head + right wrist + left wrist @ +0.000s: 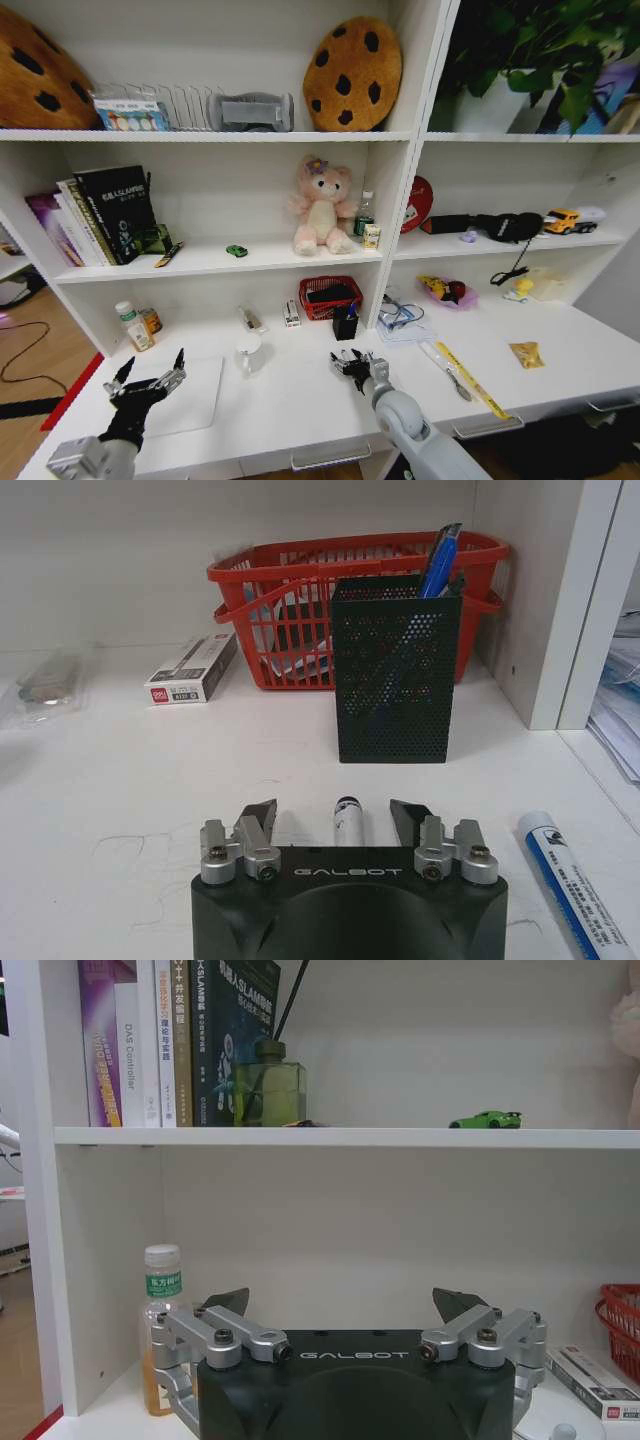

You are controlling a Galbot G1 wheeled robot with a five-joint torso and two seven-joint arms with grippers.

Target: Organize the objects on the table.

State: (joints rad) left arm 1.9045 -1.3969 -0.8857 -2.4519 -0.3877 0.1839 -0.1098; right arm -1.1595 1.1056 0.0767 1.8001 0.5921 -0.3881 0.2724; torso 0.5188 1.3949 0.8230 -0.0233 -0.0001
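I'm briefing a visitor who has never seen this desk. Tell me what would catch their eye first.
Two big cookie-shaped cushions sit on the top shelf, and a pink plush toy stands on the middle shelf near a tiny green toy car. Lower down, a red basket sits at the back of the desk behind a black mesh pen holder. The right gripper hovers open in front of that holder.
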